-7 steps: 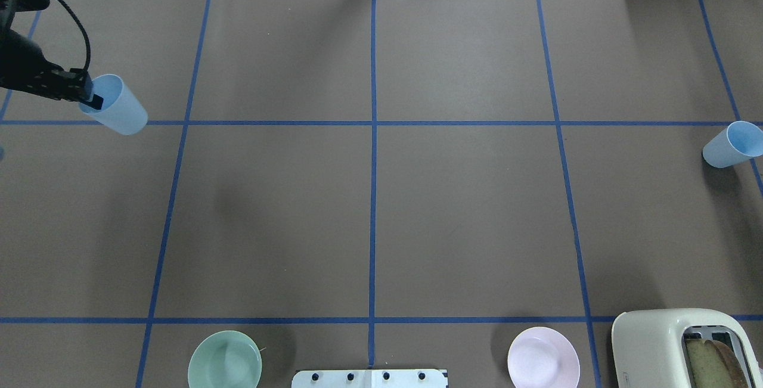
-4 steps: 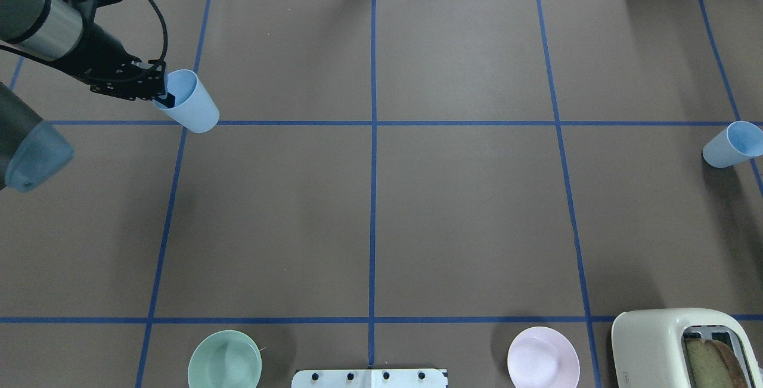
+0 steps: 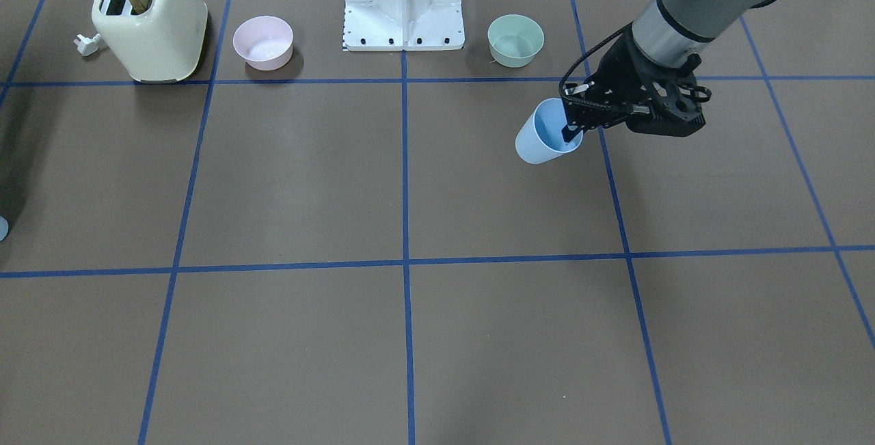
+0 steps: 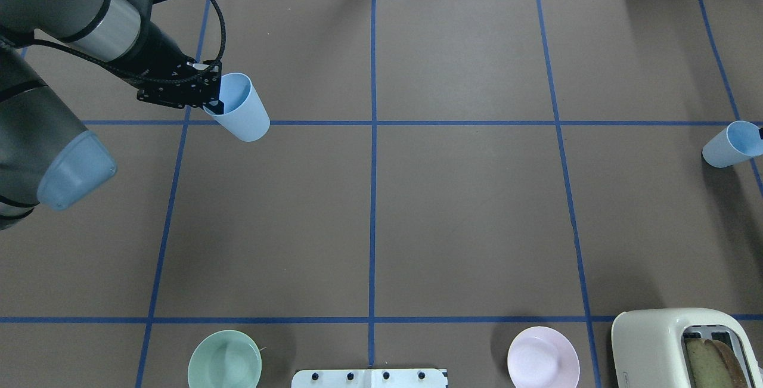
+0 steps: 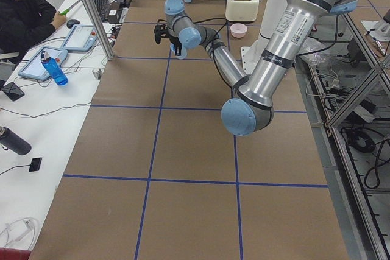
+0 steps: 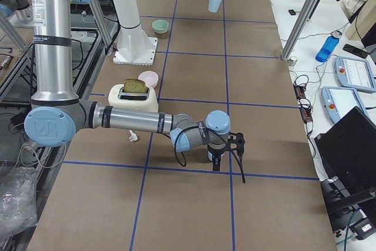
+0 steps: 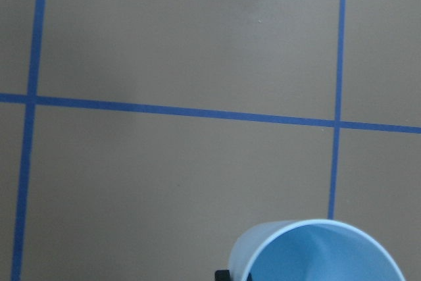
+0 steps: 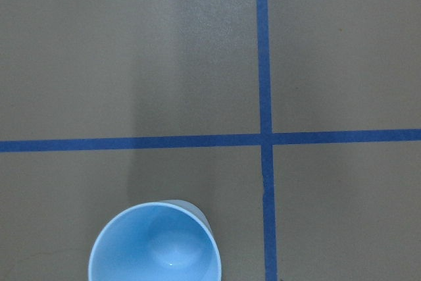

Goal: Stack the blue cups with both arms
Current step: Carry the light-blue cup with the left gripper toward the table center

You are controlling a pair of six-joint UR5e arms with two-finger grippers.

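Observation:
Two pale blue cups. My left gripper point(image 4: 216, 101) is shut on the rim of one blue cup point(image 4: 243, 111), one finger inside it, and holds it tilted well above the table left of centre; the front-facing view shows that cup point(image 3: 540, 139) too. The other blue cup point(image 4: 728, 146) stands upright at the table's right edge and fills the bottom of the right wrist view point(image 8: 154, 245). My right gripper point(image 6: 216, 158) is over that cup. Only a dark sliver of it shows at the cup's rim in the overhead view. I cannot tell whether it is open or shut.
A mint-green bowl point(image 4: 225, 359) and a pink bowl point(image 4: 543, 357) sit near the robot's white pedestal point(image 4: 369, 378). A cream toaster point(image 4: 667, 346) with bread stands at the near right. Blue tape lines grid the brown table.
My left arm has carried its cup rightward, from the table's left edge towards the centre. The right cup has not moved; a dark sliver now shows at its rim.

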